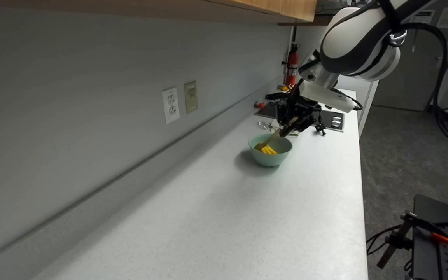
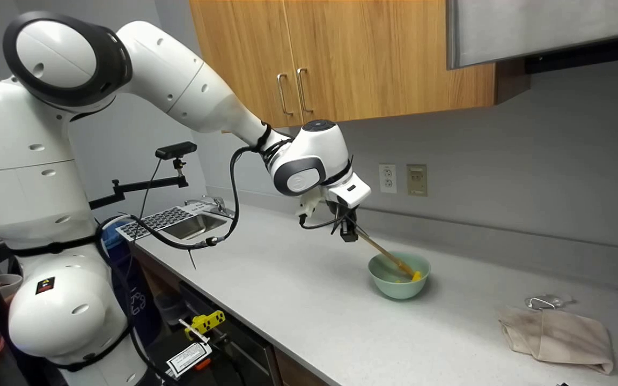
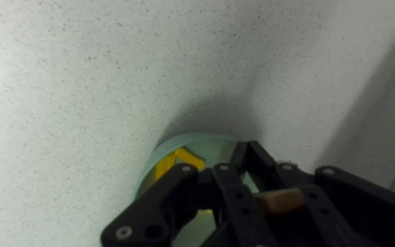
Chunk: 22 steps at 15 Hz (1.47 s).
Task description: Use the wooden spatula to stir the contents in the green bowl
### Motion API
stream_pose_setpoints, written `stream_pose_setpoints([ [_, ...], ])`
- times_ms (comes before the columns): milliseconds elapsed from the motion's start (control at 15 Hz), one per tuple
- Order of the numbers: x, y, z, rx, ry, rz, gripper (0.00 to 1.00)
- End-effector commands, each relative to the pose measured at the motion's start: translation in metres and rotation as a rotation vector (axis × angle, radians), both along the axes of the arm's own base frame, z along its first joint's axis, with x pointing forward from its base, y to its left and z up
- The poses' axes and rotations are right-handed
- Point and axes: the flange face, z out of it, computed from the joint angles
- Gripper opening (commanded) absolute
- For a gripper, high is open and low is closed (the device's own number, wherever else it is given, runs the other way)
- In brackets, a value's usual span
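Note:
The green bowl stands on the counter in both exterior views (image 1: 266,160) (image 2: 399,290), and its rim shows in the wrist view (image 3: 183,138). Yellow pieces (image 1: 269,150) lie in it, also visible in the wrist view (image 3: 189,158). My gripper (image 1: 286,129) is beside and above the bowl, fingers pointing down, and is shut on the wooden spatula (image 2: 380,249). The spatula slants down into the bowl, its lower end near the yellow pieces. In the wrist view, my fingertips (image 3: 247,144) are slightly apart and the spatula's handle end (image 3: 279,200) shows between the fingers; its blade is hidden there.
A folded beige cloth (image 2: 561,339) and a clear object with a wire (image 2: 547,302) lie on the counter. A dark stovetop (image 1: 332,119) is beyond them. The wall with outlets (image 1: 170,105) runs along the counter's back. Wooden cabinets (image 2: 362,59) hang above. A sink (image 2: 193,226) is at the far end.

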Motion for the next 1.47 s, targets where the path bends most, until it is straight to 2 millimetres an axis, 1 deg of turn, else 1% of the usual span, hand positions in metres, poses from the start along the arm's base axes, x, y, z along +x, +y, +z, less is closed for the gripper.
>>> stream_pose_setpoints([
  [0, -0.002, 0.002, 0.003, -0.024, -0.03, 0.001, 0.02],
  [200, -0.004, 0.006, 0.001, 0.022, 0.013, 0.01, 0.02],
  [400, -0.008, 0.015, -0.003, 0.153, 0.1, 0.033, 0.02],
  [533, -0.011, 0.014, -0.009, 0.149, 0.142, 0.015, 0.02],
  [733, -0.01, 0.008, -0.011, 0.055, 0.121, -0.004, 0.02],
  [1133, -0.006, 0.002, -0.003, -0.112, 0.009, -0.036, 0.02],
  [1267, -0.006, 0.0, -0.001, -0.138, -0.004, -0.047, 0.02],
  [1400, -0.006, 0.002, 0.0, -0.128, 0.011, -0.054, 0.02],
])
